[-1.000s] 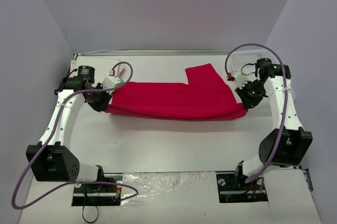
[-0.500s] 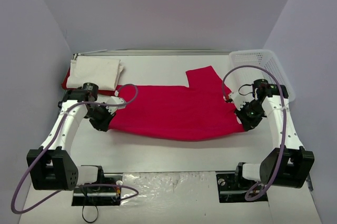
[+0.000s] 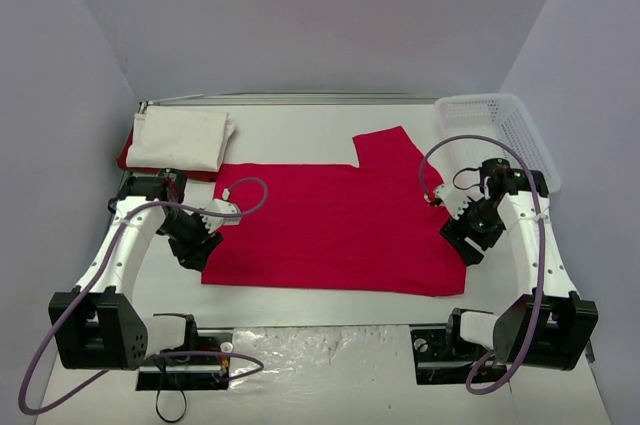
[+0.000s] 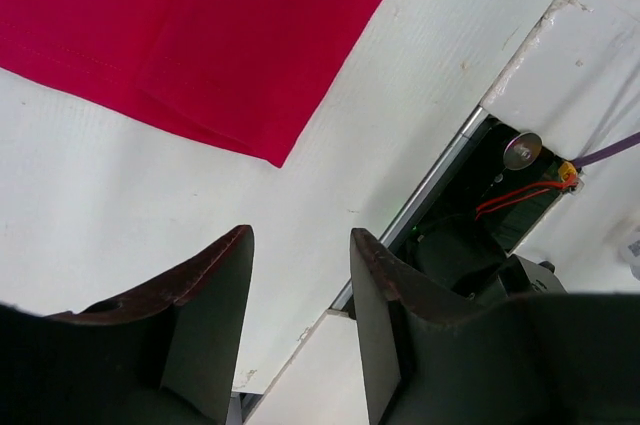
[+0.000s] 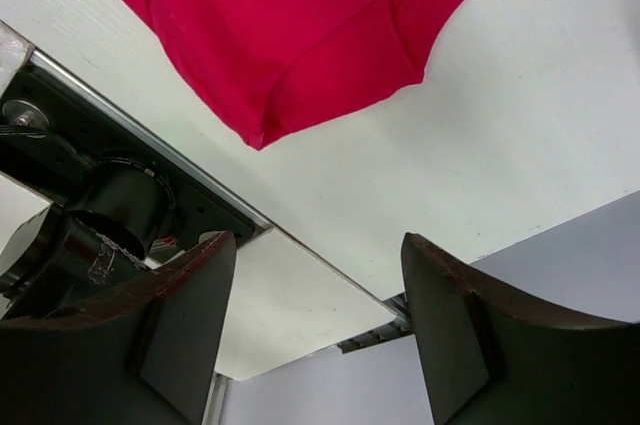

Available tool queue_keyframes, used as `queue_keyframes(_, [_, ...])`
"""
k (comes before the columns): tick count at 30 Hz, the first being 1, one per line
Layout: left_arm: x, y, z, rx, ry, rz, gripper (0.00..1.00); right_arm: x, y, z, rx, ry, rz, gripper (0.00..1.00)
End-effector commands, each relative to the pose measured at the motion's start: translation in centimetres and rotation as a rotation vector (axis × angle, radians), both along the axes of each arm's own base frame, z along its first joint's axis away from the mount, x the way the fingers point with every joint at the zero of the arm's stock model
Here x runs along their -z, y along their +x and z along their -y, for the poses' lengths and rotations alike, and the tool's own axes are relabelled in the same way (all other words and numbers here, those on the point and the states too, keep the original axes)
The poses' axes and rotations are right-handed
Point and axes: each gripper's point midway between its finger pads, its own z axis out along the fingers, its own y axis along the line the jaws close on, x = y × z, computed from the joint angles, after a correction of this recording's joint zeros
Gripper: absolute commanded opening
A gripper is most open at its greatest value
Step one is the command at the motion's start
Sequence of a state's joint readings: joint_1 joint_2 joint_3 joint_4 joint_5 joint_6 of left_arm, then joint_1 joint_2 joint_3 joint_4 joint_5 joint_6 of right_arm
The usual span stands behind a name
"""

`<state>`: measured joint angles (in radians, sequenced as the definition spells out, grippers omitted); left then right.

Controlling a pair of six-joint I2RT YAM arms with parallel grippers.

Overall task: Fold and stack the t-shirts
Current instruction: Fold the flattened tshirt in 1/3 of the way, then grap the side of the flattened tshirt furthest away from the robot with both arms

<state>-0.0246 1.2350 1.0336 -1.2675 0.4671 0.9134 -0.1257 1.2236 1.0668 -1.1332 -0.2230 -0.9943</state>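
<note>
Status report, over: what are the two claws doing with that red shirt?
Left gripper open, empty. Right gripper open, empty. Red t-shirt spread flat on table, neither touching it. Nothing lying on it.

The red t-shirt [image 3: 340, 230] in mid-frame is matt, finely knit cloth with stitched hems. The white t-shirt [image 3: 180, 138], upper left, is soft matt cloth. The basket [image 3: 515, 130], upper right, is white plastic lattice. The table [image 3: 300, 135] is matt white.

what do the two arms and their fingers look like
Both the left arm and right arm have white links and bulky black joints. A purple cable loops along each. The fingers are dark, broad and wedge-shaped.
</note>
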Motion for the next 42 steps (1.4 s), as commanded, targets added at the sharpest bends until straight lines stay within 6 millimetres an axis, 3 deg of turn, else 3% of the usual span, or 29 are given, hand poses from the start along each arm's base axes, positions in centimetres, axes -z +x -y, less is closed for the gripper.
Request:
queue_keyframes(1, [0.1, -0.9, 0.0, 0.028, -0.013, -0.041, 0.42, -1.3, 0.0, 0.6, -0.007, -0.027, 0.008, 0.63])
queue_keyframes(3, [0.6, 0.9, -0.3, -0.03, 0.011, -0.003, 0.42, -1.3, 1.0, 0.7, 0.0, -0.022, 0.018, 0.63])
queue_keyframes(6, [0.8, 3.8, 0.6, -0.102, -0.038, 0.008, 0.42, -2.4, 4.3, 0.3, 0.014, 0.01, 0.086, 0.62])
queue_keyframes(9, [-0.7, 7.3, 2.1, -0.162, -0.126, 0.037, 0.43, -2.9, 7.9, -0.7, 0.034, 0.09, 0.126, 0.61])
queue_keyframes(10, [-1.2, 8.3, 2.8, -0.183, -0.169, 0.047, 0.43, -4.5, 10.2, -0.9, 0.037, 0.11, 0.194, 0.61])
queue_keyframes(12, [-2.7, 11.5, 3.7, -0.214, -0.226, 0.089, 0.44, -4.6, 12.6, -2.2, 0.053, 0.189, 0.191, 0.61])
queue_keyframes(13, [-3.4, 12.5, 4.5, -0.214, -0.275, 0.094, 0.44, -6.2, 14.7, -2.5, 0.051, 0.21, 0.245, 0.61])
queue_keyframes(14, [-3.8, 13.5, 4.8, -0.225, -0.293, 0.096, 0.44, -5.3, 16.1, -2.9, 0.073, 0.242, 0.208, 0.61])
queue_keyframes(15, [-3.3, 14.7, 5.0, -0.237, -0.302, 0.07, 0.44, -5.6, 17.1, -3.9, 0.067, 0.282, 0.211, 0.61])
queue_keyframes(16, [-4.6, 16.5, 5.1, -0.239, -0.314, 0.105, 0.44, -5.5, 18.2, -4.4, 0.071, 0.294, 0.209, 0.61])
queue_keyframes(17, [-4.7, 17.3, 5.3, -0.241, -0.323, 0.093, 0.4, -5.2, 20.2, -4.7, 0.075, 0.304, 0.204, 0.61])
queue_keyframes(18, [-3.4, 18.1, 5.5, -0.23, -0.33, 0.037, 0.38, -5.0, 20.9, -5.9, 0.071, 0.304, 0.19, 0.61])
queue_keyframes(19, [-4.7, 19.1, 5.8, -0.214, -0.35, 0.045, 0.38, -3.3, 21.9, -6.4, 0.073, 0.298, 0.147, 0.6])
queue_keyframes(20, [-4.6, 19.8, 6.0, -0.226, -0.362, 0.026, 0.37, -3.8, 23.1, -6.9, 0.065, 0.289, 0.169, 0.6])
queue_keyframes(21, [-3.0, 20.7, 6.1, -0.244, -0.359, -0.027, 0.36, -3.2, 23.5, -8.1, 0.045, 0.272, 0.155, 0.59])
queue_keyframes(22, [-3.8, 21.7, 6.1, -0.252, -0.363, -0.018, 0.35, -1.8, 24.1, -8.6, 0.041, 0.26, 0.126, 0.59])
queue_keyframes(23, [-3.7, 22.1, 6.6, -0.287, -0.385, -0.05, 0.35, -1.4, 24.5, -9.1, 0.033, 0.255, 0.121, 0.59])
queue_keyframes(24, [-2.7, 23.5, 5.5, -0.348, -0.394, -0.055, 0.33, -0.7, 25.0, -9.8, 0.026, 0.249, 0.106, 0.59])
queue_keyframes(26, [-2.3, 24.1, 5.6, -0.416, -0.409, -0.088, 0.32, 0.1, 25.4, -10.4, 0.018, 0.251, 0.095, 0.58])
queue_keyframes(30, [-0.5, 25.2, 5.6, -0.456, -0.402, -0.109, 0.32, 1.5, 26.2, -11.1, 0.012, 0.259, 0.077, 0.58])
queue_keyframes(36, [1.1, 29.0, 3.7, -0.481, -0.302, 0.03, 0.34, 3.3, 26.3, -12.0, 0.0, 0.264, 0.04, 0.57])
queue_keyframes(42, [4.3, 30.4, 2.4, -0.512, -0.184, 0.03, 0.34, 4.3, 26.4, -11.9, 0.002, 0.246, 0.025, 0.57])
